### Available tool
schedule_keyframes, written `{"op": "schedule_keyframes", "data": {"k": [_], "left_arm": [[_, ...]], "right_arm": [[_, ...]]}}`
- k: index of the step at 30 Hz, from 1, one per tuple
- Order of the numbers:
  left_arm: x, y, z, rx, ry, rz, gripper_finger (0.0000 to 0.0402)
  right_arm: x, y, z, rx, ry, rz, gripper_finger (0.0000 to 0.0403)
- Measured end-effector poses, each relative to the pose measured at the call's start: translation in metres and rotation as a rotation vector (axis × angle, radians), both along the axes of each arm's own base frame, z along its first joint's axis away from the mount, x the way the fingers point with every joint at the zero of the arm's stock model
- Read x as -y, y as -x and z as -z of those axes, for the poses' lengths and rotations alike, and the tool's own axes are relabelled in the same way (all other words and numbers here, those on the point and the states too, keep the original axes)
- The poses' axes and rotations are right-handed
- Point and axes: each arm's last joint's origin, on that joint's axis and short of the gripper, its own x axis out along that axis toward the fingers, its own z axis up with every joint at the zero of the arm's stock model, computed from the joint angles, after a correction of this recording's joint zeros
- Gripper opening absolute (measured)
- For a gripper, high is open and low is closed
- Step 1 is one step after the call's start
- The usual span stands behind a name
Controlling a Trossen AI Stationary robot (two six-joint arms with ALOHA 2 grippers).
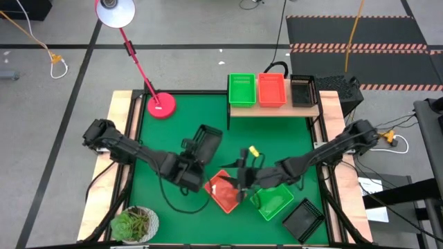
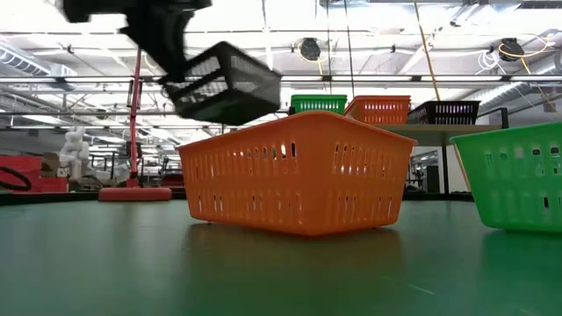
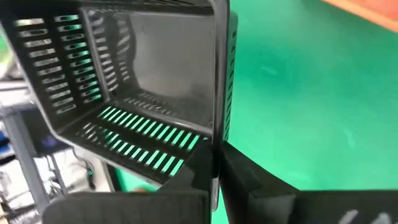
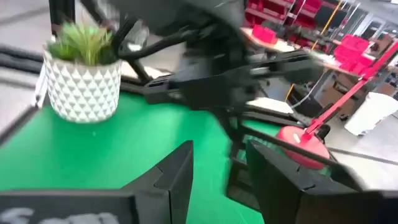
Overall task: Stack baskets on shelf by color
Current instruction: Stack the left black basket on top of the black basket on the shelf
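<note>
Your left hand (image 1: 196,163) pinching a black slotted plastic basket (image 1: 205,143) aloft, your right hand (image 1: 243,181) parted narrowly, just beside an orange-red slotted plastic basket (image 1: 223,191) on the green desk (image 1: 187,124).

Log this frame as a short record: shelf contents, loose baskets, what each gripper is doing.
shelf: green stack, orange-red stack, black stack, side by side
table, loose: orange-red basket, green basket, black basket
left gripper: shut on a black basket's rim, held tilted above the table
right gripper: open, empty, over the loose orange-red basket
other: potted plant, red lamp base
</note>
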Motion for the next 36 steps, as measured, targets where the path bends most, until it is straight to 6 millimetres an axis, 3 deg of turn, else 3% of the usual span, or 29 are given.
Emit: {"op": "schedule_keyframes", "data": {"k": [10, 17, 24, 30, 36], "left_arm": [[-0.018, -0.035, -0.008, 0.195, 0.000, 0.109, 0.0015], [-0.021, -0.042, -0.010, 0.228, -0.012, 0.155, 0.0007], [-0.018, -0.043, -0.010, 0.250, -0.002, 0.149, 0.0022], [-0.012, -0.042, -0.011, 0.257, 0.001, 0.167, 0.0007], [-0.004, -0.044, -0.014, 0.301, 0.000, 0.197, 0.0027]], "right_arm": [[0.021, -0.020, 0.015, -0.069, -0.005, 0.086, 0.0141], [0.039, -0.021, 0.025, -0.165, -0.014, 0.164, 0.0141], [0.041, -0.019, 0.029, -0.208, 0.024, 0.203, 0.0138], [0.042, -0.017, 0.032, -0.237, 0.034, 0.204, 0.0091], [0.042, -0.016, 0.034, -0.254, 0.038, 0.195, 0.0025]]}}
